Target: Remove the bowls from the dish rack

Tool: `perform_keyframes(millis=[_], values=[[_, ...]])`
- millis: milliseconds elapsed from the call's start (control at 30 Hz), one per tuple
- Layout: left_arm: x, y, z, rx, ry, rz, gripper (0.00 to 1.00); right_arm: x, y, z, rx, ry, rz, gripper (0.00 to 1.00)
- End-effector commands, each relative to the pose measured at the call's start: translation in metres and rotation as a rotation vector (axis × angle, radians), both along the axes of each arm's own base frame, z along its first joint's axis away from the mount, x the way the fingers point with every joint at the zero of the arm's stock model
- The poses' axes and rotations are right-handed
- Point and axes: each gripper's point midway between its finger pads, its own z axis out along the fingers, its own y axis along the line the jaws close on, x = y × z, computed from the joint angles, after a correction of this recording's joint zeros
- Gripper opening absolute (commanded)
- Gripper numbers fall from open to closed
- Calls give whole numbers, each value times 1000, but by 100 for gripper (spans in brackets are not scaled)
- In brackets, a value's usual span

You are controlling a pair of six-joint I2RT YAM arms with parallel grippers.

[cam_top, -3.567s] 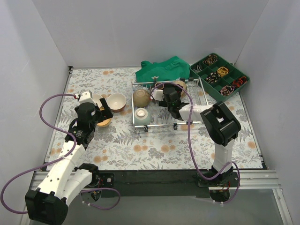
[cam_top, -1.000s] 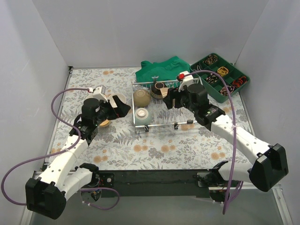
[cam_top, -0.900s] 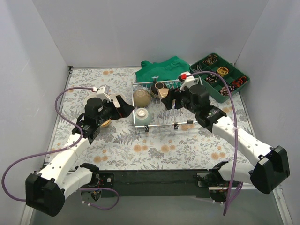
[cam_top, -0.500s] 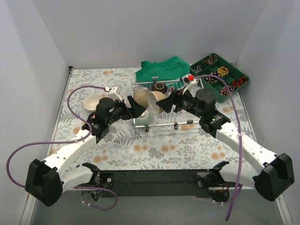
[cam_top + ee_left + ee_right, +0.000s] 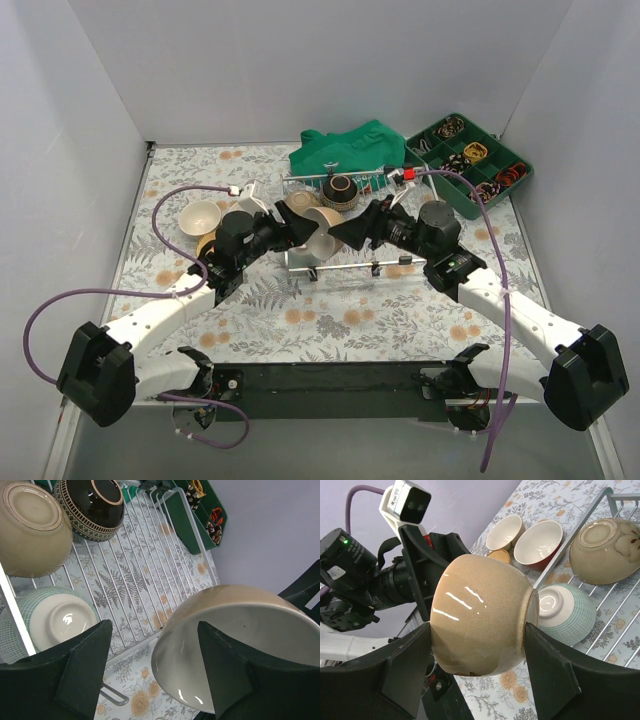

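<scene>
My right gripper (image 5: 345,232) (image 5: 477,630) is shut on a speckled tan bowl (image 5: 320,226) (image 5: 480,620) and holds it on its side in the air over the front left part of the silver dish rack (image 5: 400,215) (image 5: 135,570). My left gripper (image 5: 292,228) (image 5: 154,630) is open, facing the bowl's mouth (image 5: 235,650); the rim reaches between its fingers. In the rack lie an upturned tan bowl (image 5: 30,527) (image 5: 605,550), a black patterned bowl (image 5: 340,190) (image 5: 92,502) and a green mesh bowl (image 5: 47,625) (image 5: 565,610).
Unloaded bowls sit on the table left of the rack: a cream one (image 5: 200,215) (image 5: 505,530), a white one with a red outside (image 5: 537,542) and a small orange one (image 5: 500,556). A green cloth (image 5: 345,148) lies behind the rack; a green compartment tray (image 5: 470,165) stands at the back right.
My right gripper has lifted the tan bowl out of the rack and carried it leftward. My left arm has swung from the unloaded bowls to the rack and now faces the held bowl.
</scene>
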Motion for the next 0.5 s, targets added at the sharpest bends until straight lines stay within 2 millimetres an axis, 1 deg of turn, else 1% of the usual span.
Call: perform_keyframes(millis=[0,67,167,267,333,367,400,467], values=[[2,-4,2,-58,-7,14,59,-14,-2,62,172,-150,43,22],[2,-7,-4,-51,7,4,53,-15,-3,63,177,-158,42,22],[-1,-9,-6,-58,11,-4,33,-16,-4,62,176,-158,39,22],[-2,-6,-4,-52,-10,0,14,-15,-4,59,170,-158,35,24],[0,-3,-4,-31,-28,13,0,-15,-4,54,162,-153,35,31],[-1,-1,-2,-25,-37,16,0,-15,-4,52,159,-153,33,37],[0,2,1,-18,-47,26,0,-14,-4,49,154,-148,31,51],[1,9,2,16,-63,55,0,-14,-6,42,142,-146,21,64]])
